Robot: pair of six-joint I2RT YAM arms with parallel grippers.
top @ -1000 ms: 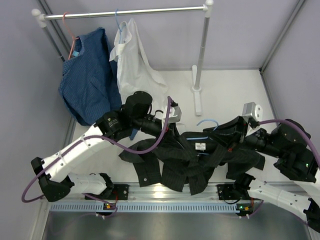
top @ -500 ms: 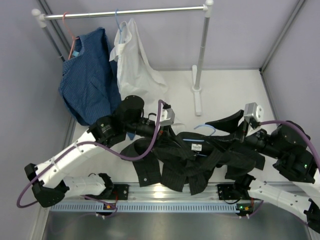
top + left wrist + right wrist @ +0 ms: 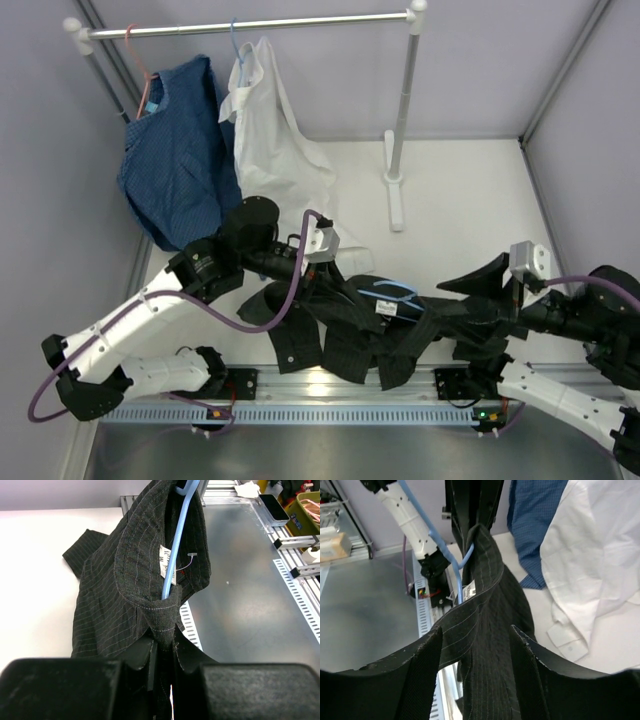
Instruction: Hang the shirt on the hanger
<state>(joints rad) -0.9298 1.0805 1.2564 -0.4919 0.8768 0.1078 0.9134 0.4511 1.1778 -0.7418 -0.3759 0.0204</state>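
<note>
Black pinstriped shirt hanging slack over the white table, gripped at one end
The left claw, nearly closed, pinches the collar; the light-blue wire hanger sits inside the neck opening; the right claw, half open, is closing around a thick bunch of fabric

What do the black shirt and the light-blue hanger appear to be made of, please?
The shirt looks like thin woven cloth, matte black with pale pinstripes and visible stitching. The hanger seems coated wire or plastic: thin, smooth, faintly glossy light blue.
</note>
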